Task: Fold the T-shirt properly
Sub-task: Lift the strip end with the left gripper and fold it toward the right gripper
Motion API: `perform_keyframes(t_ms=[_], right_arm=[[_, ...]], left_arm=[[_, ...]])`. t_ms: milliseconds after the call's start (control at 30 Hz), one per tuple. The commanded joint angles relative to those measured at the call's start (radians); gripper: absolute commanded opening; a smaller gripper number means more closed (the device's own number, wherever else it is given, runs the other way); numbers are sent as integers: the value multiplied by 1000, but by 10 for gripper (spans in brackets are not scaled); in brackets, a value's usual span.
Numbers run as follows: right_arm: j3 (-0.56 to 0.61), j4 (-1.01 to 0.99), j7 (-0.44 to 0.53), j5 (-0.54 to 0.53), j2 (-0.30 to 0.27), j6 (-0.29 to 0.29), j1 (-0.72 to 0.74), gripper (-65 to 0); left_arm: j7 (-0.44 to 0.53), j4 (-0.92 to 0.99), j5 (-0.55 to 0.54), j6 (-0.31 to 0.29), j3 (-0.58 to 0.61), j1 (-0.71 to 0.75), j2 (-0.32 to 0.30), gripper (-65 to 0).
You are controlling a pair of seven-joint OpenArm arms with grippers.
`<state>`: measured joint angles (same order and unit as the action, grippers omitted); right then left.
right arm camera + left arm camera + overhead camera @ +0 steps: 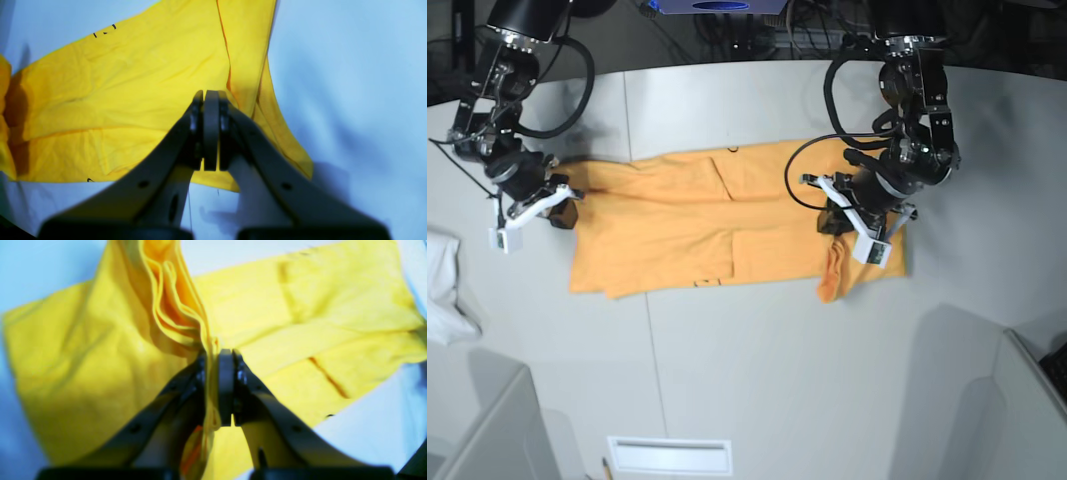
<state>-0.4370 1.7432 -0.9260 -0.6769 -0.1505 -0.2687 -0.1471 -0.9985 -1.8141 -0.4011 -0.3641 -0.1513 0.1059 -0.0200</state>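
Pinching the T-shirt (677, 225): left end effector (213, 356) (right one (210, 96) closed).

Base looks down from above; wrist cameras hover close over T-shirt (717, 225).

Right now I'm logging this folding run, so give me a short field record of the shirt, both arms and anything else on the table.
garment: T-shirt, yellow-orange, spread lengthwise on the table, partly folded
left gripper: jaws shut on a bunched fold of the T-shirt, lifting it at one end
right gripper: jaws shut at the opposite end of the shirt; cloth between them not clearly visible
other item: white cloth at the table's edge, apart from the T-shirt
fold status: not finished
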Motion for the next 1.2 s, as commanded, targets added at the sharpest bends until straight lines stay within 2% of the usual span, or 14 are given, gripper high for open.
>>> perform_keyframes(t_ms=[0,200,333,633,833,1167], right_arm=[[-4,14,22,-16,-13,1,14,-650],[-4,14,22,-17,-13,1,14,-650],[-6,14,22,-17,-13,1,14,-650],[-6,14,22,-20,-13,1,14,-650],[-6,16,22,-20,-13,1,14,-650],[-30,16,22,-20,-13,1,14,-650]], left_arm=[[20,-22,-17,7,17,-11,5,-650],[20,-16,-15,14,92,-13,45,-650],[20,-14,-17,14,126,-13,45,-650],[20,24,-19,14,129,-39,48,-650],[20,38,-17,14,146,-42,78,-650],[20,89,-17,15,178,-62,76,-650]])
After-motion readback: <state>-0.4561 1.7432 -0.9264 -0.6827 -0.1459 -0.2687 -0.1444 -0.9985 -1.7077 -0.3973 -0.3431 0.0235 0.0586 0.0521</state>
